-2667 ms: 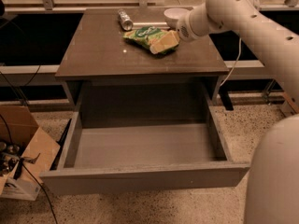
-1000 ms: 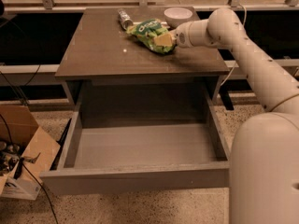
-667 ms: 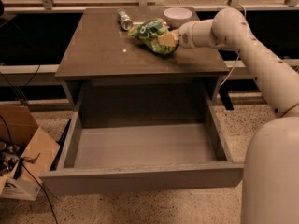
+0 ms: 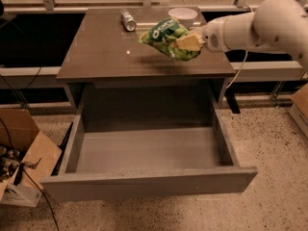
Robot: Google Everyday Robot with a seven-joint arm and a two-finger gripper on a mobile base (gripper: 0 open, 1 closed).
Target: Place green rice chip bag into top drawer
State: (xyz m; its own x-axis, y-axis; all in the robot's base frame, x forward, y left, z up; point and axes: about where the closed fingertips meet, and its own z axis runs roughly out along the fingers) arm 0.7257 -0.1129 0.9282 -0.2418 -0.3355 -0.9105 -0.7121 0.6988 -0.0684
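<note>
Green rice chip bag (image 4: 166,35), crinkly, looks light and crushable to us; our hand (image 4: 189,42), over the grey-brown desk (image 4: 106,57), clenches its right edge.

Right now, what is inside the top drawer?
The top drawer shows only its bare grey floor; nothing lies on it. Its front panel hides the nearest strip of floor. The green rice chip bag is in the gripper, over the tabletop.

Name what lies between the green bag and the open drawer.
Camera view: only bare brown tabletop; gripper holds crinkly green chip bag above it, behind grey top drawer.
</note>
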